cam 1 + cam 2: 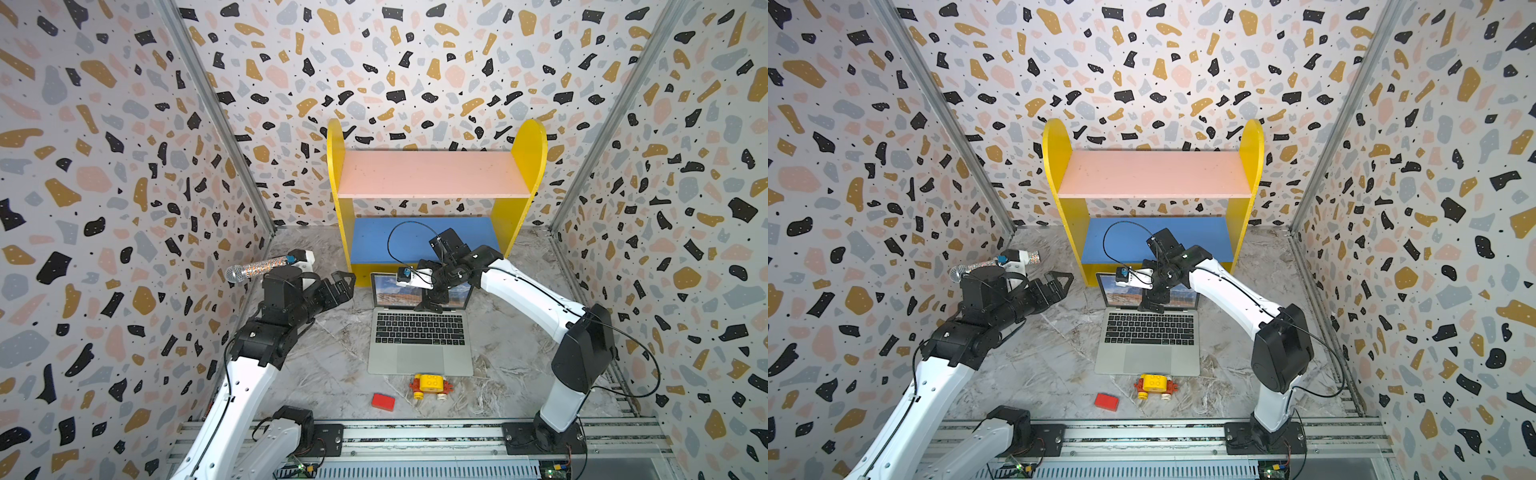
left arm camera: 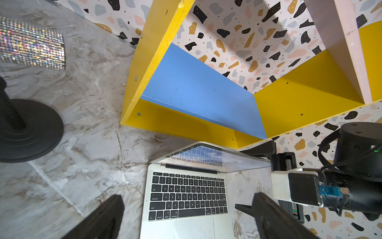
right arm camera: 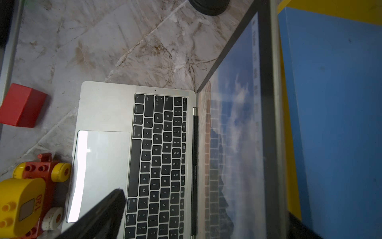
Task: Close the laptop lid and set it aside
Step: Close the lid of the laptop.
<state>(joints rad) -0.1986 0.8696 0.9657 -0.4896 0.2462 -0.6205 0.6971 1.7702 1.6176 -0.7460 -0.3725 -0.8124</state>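
Landmark for this report: the yellow shelf [image 1: 436, 195] at the back wall, with a pink upper board and a blue lower board.

The laptop [image 1: 419, 345] sits on the marble tabletop [image 1: 324, 374] directly in front of the shelf. Its hinge end is close to the shelf's yellow foot and its trackpad end points away from the shelf. The laptop lid [image 1: 386, 291] stands raised and open, just short of the shelf's blue board, and the screen shows a mountain wallpaper.

The right gripper [image 1: 430, 303] hangs over the lid, nose down, in front of the shelf's lower opening. Its fingers are spread wide. In the right wrist view one finger [image 3: 99, 217] is on the keyboard side and the other is on the shelf side, so the lid's top edge runs between them. I cannot tell whether either finger touches the lid.

The left gripper [image 1: 343, 284] is off the shelf's left post, above bare tabletop. Its fingers are wide apart and hold nothing.

A glittering microphone [image 1: 257, 268] rests on a black stand [image 2: 31, 130] further left of the shelf. A yellow toy car [image 1: 430, 384] and a red block [image 1: 383, 402] lie well out from the shelf, beyond the laptop's trackpad end. The block is to the left of the car.
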